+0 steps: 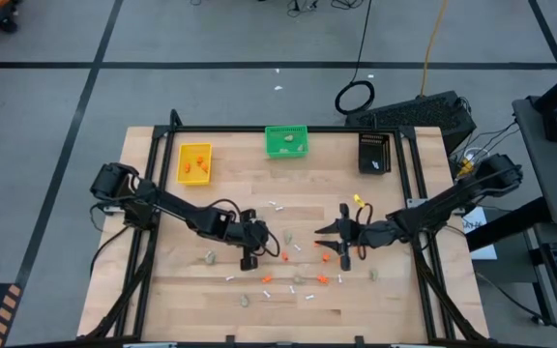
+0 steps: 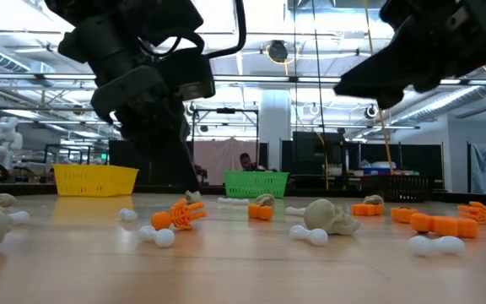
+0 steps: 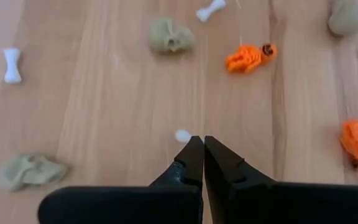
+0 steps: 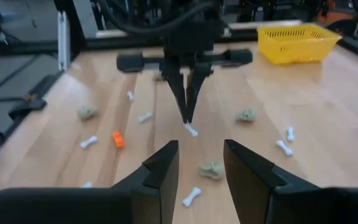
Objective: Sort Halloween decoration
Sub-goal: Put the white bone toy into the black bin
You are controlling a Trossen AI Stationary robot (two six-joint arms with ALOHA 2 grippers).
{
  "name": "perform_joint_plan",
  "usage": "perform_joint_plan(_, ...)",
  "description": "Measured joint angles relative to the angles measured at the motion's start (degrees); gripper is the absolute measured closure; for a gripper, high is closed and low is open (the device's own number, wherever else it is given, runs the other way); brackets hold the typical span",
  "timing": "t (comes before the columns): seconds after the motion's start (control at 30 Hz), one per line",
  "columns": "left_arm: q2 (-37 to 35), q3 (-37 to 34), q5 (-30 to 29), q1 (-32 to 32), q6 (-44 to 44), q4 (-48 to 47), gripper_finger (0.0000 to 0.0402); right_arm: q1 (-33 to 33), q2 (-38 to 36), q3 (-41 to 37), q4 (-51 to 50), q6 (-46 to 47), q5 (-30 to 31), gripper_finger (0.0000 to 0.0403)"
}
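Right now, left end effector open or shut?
Shut. In the left wrist view the left end effector shows its two fingers pressed together at the tips, with a small white bone just past them; whether it is pinched, cannot tell.

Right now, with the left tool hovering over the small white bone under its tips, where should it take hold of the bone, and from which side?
Grip the white bone across its thin middle shaft, coming straight down from above. It seems to lie flat on the table, and its knobbed ends would probably slip. The left tool is shut above it, so it must open first.
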Motion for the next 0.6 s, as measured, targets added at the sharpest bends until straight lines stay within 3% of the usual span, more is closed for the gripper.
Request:
perform_joint_plan(0.23, 0.0, 0.0, -0.01, -0.7, -0.37, -0.2, 0.0398, -2.29, 10.33, 7.11, -0.44, -3.59, -7.2, 0.0289)
perform_joint_plan(0.47, -0.02, 0.0, -3.54, -0.71, -6.59, -1.4, 0.0397, -3.35, 15.36, 13.62, -5.8, -5.22, -7.67, 0.0289)
perform_joint_plan(0.6, -0.04, -0.07, -3.94, -1.36, -12.69, -1.07, 0.0367, -3.42, 16.05, 14.36, -6.98, -5.44, -7.67, 0.0289)
